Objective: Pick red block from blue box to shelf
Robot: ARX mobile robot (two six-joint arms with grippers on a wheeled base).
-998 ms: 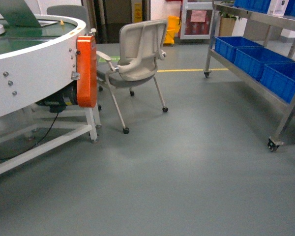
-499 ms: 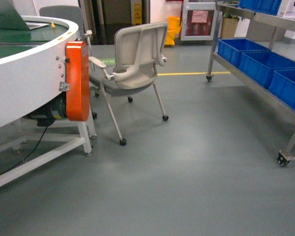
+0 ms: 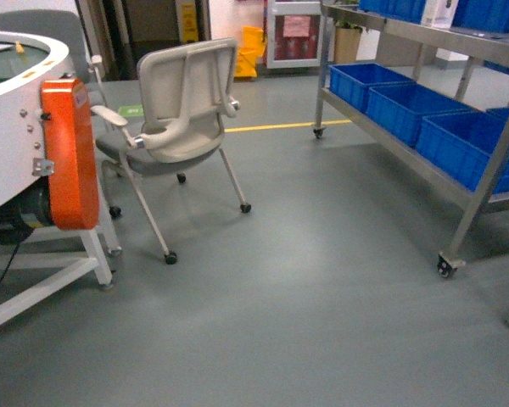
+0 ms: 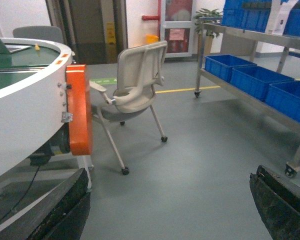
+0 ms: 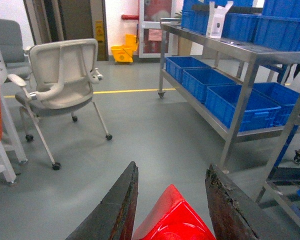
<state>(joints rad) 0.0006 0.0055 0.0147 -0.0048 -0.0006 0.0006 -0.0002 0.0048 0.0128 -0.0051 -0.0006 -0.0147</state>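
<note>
Clearly mid-carry, the right claw (image 5: 172, 200) pinches the red block (image 5: 172, 217) between its fingers while the left claw (image 4: 170, 210) hangs spread, so the robot should hold that pinch firm approaching the shelf (image 5: 240, 55) ahead-right.

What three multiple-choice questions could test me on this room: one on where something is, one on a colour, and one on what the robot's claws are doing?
1. Where is the shelf in the head view?
A. Right side
B. Left side
C. Not visible

2. What colour are the crates on its lower tier?
A. Green
B. Blue
C. Grey

3. What is between the right gripper fingers?
A. Nothing
B. A yellow brick
C. The red block

Answers:
1 A: the steel rack runs down the right side, opposite the chair.
2 B: the head and right wrist views both show them blue.
3 C: the right wrist view shows red plastic between the two dark fingers, while the left gripper is open and empty.
</note>
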